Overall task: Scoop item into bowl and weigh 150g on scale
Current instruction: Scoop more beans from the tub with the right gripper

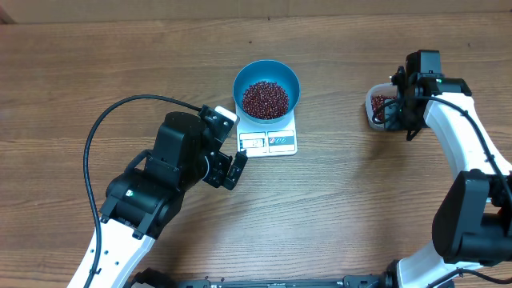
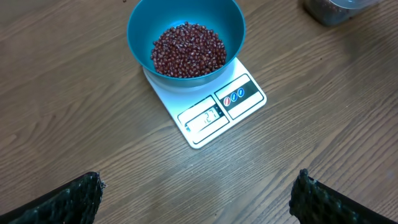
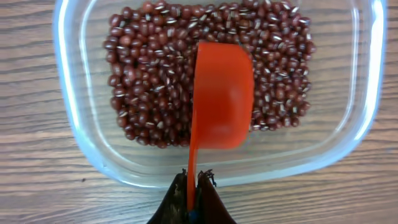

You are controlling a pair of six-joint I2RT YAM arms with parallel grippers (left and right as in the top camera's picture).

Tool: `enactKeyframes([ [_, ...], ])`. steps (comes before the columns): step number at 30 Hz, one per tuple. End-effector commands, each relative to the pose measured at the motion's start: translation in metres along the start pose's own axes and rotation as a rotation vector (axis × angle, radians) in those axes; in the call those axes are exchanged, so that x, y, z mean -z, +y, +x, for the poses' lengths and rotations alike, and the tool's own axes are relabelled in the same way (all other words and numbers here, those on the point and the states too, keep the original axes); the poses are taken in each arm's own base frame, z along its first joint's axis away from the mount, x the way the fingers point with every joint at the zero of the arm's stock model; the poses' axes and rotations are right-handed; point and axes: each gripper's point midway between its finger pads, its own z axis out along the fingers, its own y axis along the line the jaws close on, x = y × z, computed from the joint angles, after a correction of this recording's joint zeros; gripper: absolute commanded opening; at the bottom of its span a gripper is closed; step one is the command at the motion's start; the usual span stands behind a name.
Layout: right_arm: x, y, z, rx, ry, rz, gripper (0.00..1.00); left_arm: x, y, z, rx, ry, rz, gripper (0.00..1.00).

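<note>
The left gripper point(image 2: 199, 208) hangs over the table point(image 2: 74, 124), fingers point(image 2: 62, 202) spread wide and empty, just beside the scale point(image 2: 217, 115), whose display edge faces back toward the arms. The bowl point(image 2: 140, 25) sits on the scale's far half with a low heap of beans point(image 2: 188, 50) inside. Well to the right, the right gripper point(image 3: 191, 186) is pinched tight on the handle of the scoop point(image 3: 221, 99) — its long axis runs straight out from the fingers, cup end over more beans in the tub point(image 3: 62, 112) — though whether it touches them I cannot tell.
</note>
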Motion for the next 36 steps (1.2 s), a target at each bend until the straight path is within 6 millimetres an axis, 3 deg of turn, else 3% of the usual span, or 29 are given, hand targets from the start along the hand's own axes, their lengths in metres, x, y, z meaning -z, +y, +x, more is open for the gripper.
enactKeyframes([
  [1, -0.001, 0.007, -0.001, 0.002, -0.002, -0.047, 0.04, 0.005, -0.001, -0.005, -0.014, -0.024, 0.007, 0.99],
  [20, 0.0, 0.024, -0.006, -0.003, -0.023, -0.165, 0.04, 0.005, -0.001, -0.005, -0.014, -0.024, 0.007, 1.0],
  [32, 0.001, 0.014, -0.01, -0.083, -0.049, -0.281, 0.04, 0.005, -0.001, -0.005, -0.014, -0.024, 0.007, 1.0],
  [36, -0.007, 0.009, -0.007, -0.104, -0.028, -0.29, 0.04, 0.005, -0.001, -0.005, -0.014, -0.024, 0.007, 1.0],
])
